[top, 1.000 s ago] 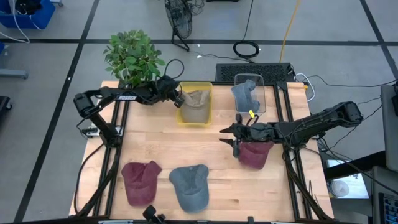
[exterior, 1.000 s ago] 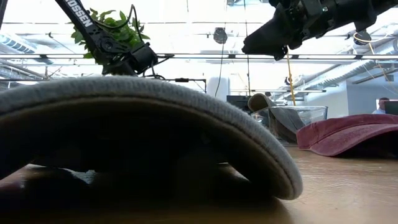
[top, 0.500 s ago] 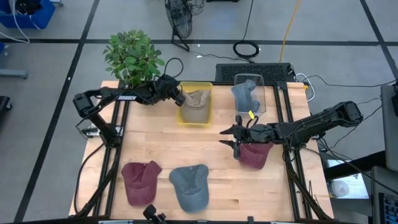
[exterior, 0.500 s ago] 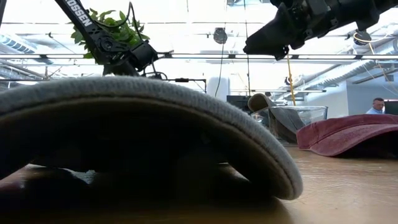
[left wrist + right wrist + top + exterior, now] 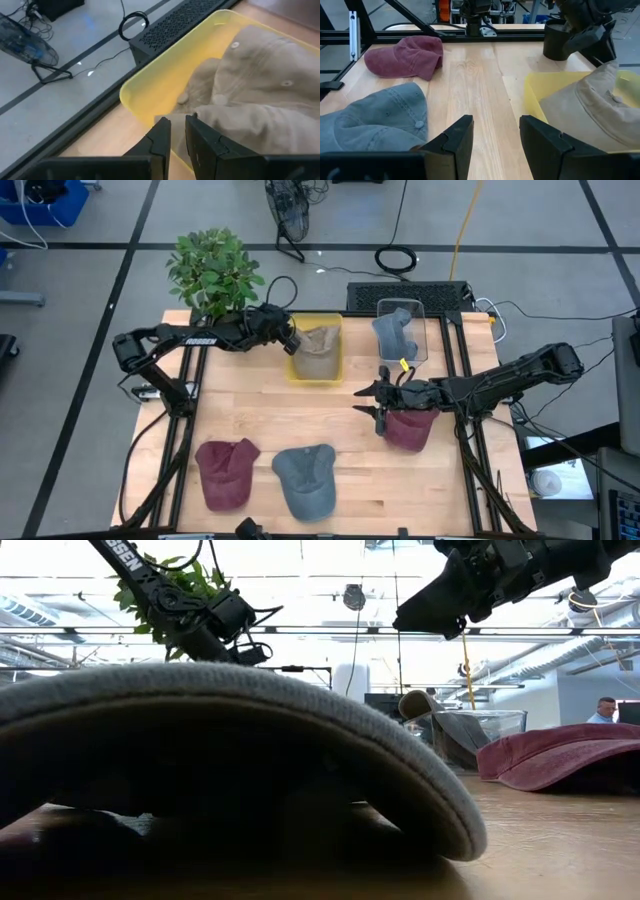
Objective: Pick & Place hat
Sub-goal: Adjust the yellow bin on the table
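Soft cloth throughout: grey cotton cap (image 5: 305,478) and maroon cotton cap (image 5: 225,472) lie on the surface's near edge, light and floppy; likely best pinched at brim or crown fold. Right pincer (image 5: 372,401) hovers mid-surface, fingers apart, over another maroon cap (image 5: 408,429). Left pincer (image 5: 176,131), nearly together and pinching a tan cap's fabric, hangs at the far-edge yellow plastic bin (image 5: 165,80) holding that cap (image 5: 260,95). Only the left wrist view shows that narrow gap.
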